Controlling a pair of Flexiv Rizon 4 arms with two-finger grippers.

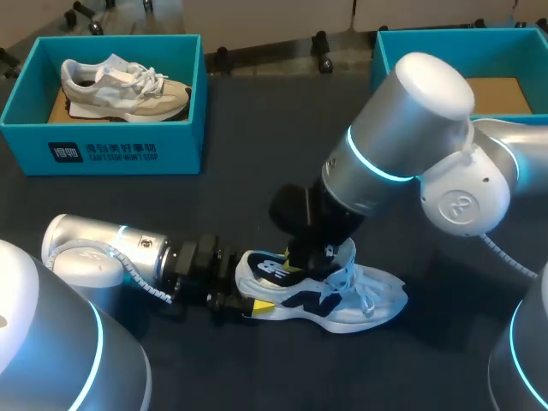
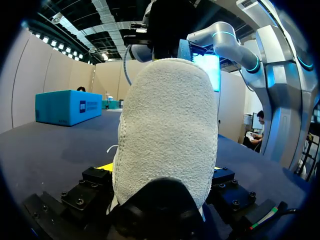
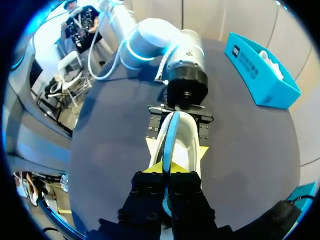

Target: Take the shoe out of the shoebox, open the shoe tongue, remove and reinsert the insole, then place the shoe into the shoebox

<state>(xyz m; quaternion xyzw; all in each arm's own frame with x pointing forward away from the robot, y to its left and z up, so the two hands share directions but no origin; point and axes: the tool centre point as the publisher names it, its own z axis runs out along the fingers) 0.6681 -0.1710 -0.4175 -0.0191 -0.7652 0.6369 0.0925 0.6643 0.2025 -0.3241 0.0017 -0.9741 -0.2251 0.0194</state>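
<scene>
Resting upright at mid-worktop (image 1: pixel 257 193), the shoe (image 1: pixel 347 301) has its toe to the right. The left fingers (image 1: pixel 261 306) are clamped on its heel from both sides. The right fingers (image 3: pixel 154 170), closed together above the collar, pinch the thin blue-edged insole (image 3: pixel 168 137). An empty shoebox (image 1: pixel 381 64) stands far right.

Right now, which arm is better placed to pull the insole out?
Right. The right gripper pinches the insole at the opening of the shoe, while the left gripper clamps the heel.
</scene>
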